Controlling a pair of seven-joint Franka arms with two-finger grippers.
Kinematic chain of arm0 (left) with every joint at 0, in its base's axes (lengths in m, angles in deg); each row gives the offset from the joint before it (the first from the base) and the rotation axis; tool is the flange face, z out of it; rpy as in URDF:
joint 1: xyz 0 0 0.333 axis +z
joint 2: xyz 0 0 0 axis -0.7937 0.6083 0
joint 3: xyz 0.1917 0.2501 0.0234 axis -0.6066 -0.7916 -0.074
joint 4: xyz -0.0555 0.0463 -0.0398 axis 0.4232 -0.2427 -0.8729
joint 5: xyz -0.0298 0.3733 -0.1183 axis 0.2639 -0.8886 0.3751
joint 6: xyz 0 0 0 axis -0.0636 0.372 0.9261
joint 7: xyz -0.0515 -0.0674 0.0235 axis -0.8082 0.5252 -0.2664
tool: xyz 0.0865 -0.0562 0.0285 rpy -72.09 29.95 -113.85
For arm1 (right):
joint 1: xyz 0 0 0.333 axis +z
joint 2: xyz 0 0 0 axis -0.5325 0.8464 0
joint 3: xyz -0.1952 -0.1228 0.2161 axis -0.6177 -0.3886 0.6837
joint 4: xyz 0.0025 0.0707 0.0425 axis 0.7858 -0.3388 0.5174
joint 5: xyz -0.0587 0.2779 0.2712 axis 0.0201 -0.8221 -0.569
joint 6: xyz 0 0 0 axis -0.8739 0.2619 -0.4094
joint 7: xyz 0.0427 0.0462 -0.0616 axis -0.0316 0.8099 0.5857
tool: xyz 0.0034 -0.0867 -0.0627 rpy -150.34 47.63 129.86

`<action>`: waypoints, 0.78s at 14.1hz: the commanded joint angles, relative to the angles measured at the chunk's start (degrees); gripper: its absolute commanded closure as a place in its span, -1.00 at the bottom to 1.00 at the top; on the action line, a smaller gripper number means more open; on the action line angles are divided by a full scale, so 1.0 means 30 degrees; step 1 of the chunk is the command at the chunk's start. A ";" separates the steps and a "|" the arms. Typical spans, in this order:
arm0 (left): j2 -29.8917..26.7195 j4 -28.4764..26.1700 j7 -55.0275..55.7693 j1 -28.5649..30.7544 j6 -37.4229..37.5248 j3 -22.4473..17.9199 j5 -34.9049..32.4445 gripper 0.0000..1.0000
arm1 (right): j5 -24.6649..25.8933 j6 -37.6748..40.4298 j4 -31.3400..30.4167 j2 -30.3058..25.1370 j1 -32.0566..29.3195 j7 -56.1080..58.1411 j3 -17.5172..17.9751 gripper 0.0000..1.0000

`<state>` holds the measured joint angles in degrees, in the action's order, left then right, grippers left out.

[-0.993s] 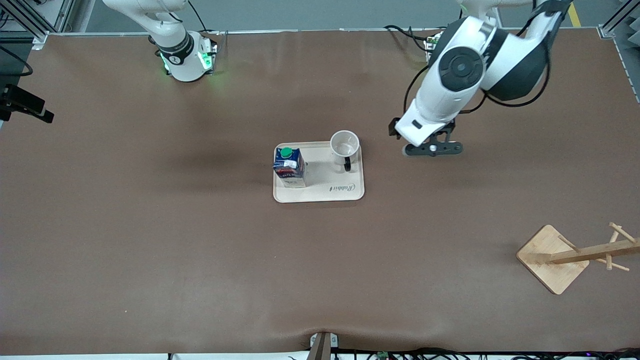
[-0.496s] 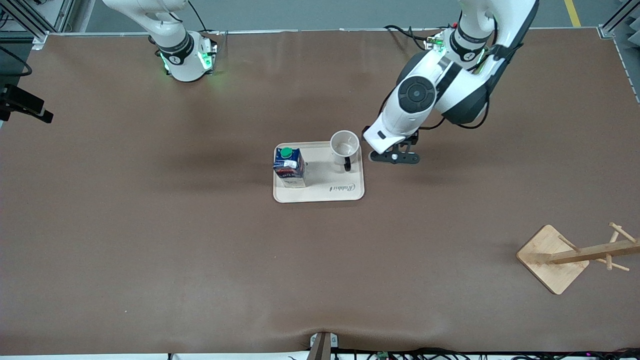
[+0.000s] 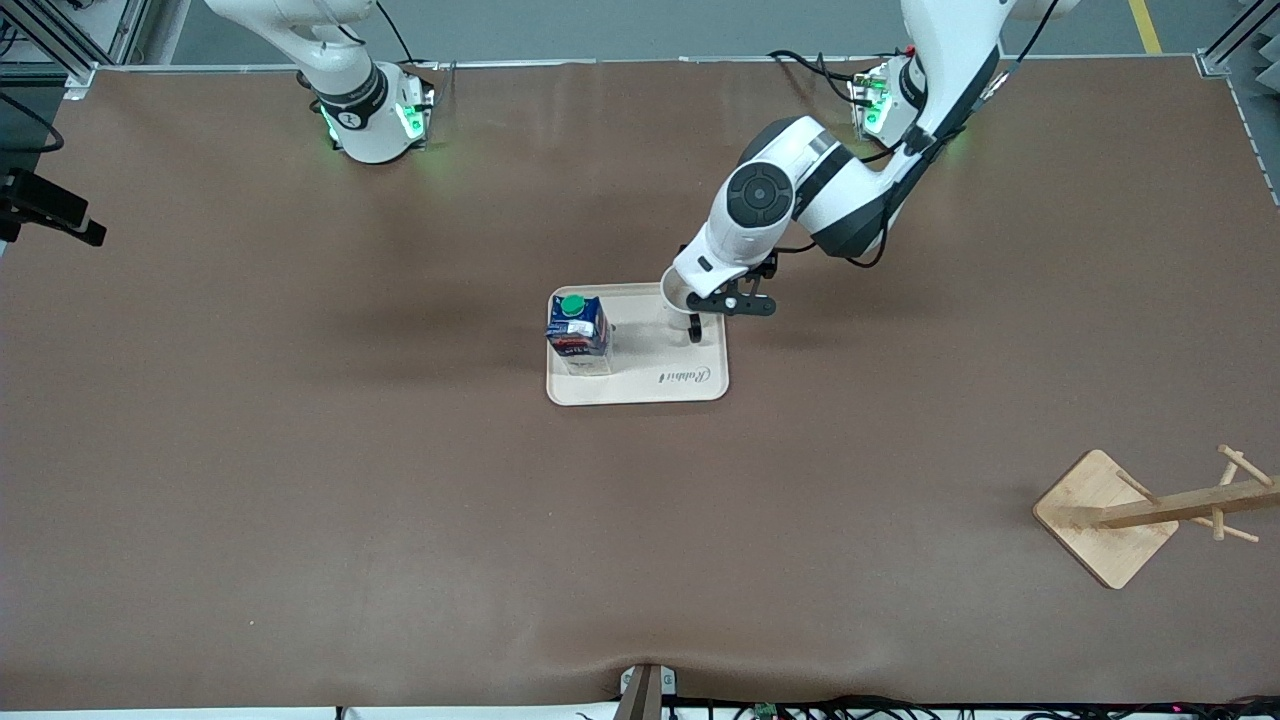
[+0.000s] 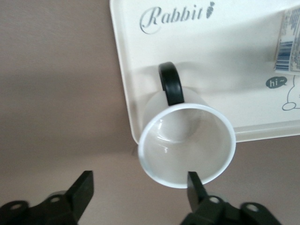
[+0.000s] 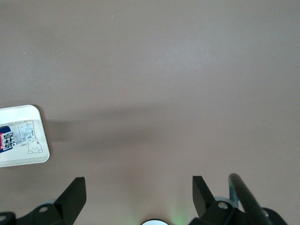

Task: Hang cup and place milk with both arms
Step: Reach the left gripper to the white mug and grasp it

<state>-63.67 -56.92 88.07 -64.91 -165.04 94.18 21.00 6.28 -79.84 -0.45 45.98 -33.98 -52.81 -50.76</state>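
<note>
The white cup stands upright on the cream tray, its black handle toward the front camera. My left gripper is over the cup's edge and partly hides it. In the left wrist view the left gripper is open, with one fingertip over the cup's rim and the other over bare table. The dark blue milk with its green cap stands on the tray's right-arm end. My right gripper is open over bare table and waits.
A wooden cup rack stands near the front camera at the left arm's end of the table. The tray corner and the milk's label show in the right wrist view. Brown table lies all around the tray.
My left arm has swung toward the tray. Its gripper has gone from over bare table beside the tray to over the cup. The cup, milk and right arm have not moved.
</note>
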 commanded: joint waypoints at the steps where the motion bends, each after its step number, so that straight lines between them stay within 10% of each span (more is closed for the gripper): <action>1: 0.0985 -0.0075 0.1346 -0.0267 -0.1377 -0.0016 -0.0522 -0.49 | -0.0165 0.0142 0.0487 0.0324 -0.0337 0.0212 0.0171 -1.00; 4: 0.1690 -0.0016 0.2549 -0.0356 -0.1557 -0.0016 -0.1923 -0.09 | -0.0194 0.0142 0.0487 0.0325 -0.0337 0.0183 0.0171 -1.00; 7: 0.2276 0.0129 0.3747 -0.0357 -0.1995 -0.0016 -0.2745 0.94 | -0.0253 0.0200 0.0487 0.0586 -0.0162 0.0241 0.0171 -1.00; 11: 0.2103 0.0977 0.4222 -0.0093 -0.1792 -0.0045 -0.2924 1.00 | -0.0223 0.0201 0.0487 0.0880 -0.0161 0.0241 0.0201 -1.00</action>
<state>-56.89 -55.81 99.23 -65.50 -170.91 93.93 13.45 6.16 -79.82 -0.45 47.38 -33.88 -52.75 -50.35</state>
